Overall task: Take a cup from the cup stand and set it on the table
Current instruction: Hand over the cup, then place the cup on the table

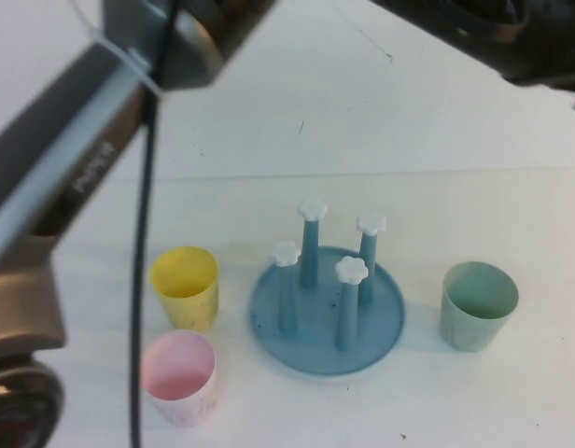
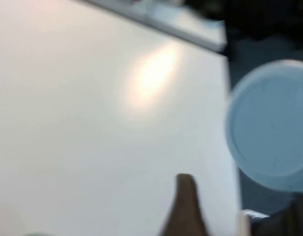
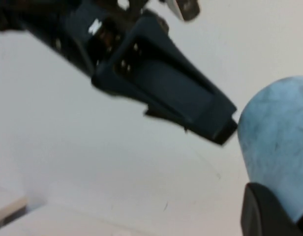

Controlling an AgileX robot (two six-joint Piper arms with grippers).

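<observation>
On the desk stands one cup stand with four pegs, each topped by one white knob, all four bare. Three cups stand around it: one yellow cup, one pink cup and one green cup. One blue cup shows in the wrist views. Two arms are in view, the left gripper and the right gripper.

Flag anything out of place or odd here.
Nothing spilled or tipped. Dark specks dot the dish of the cup stand, its pegs bare. The cup sits in the right gripper, raised beyond the high view; the left gripper hovers over the table nearby.
</observation>
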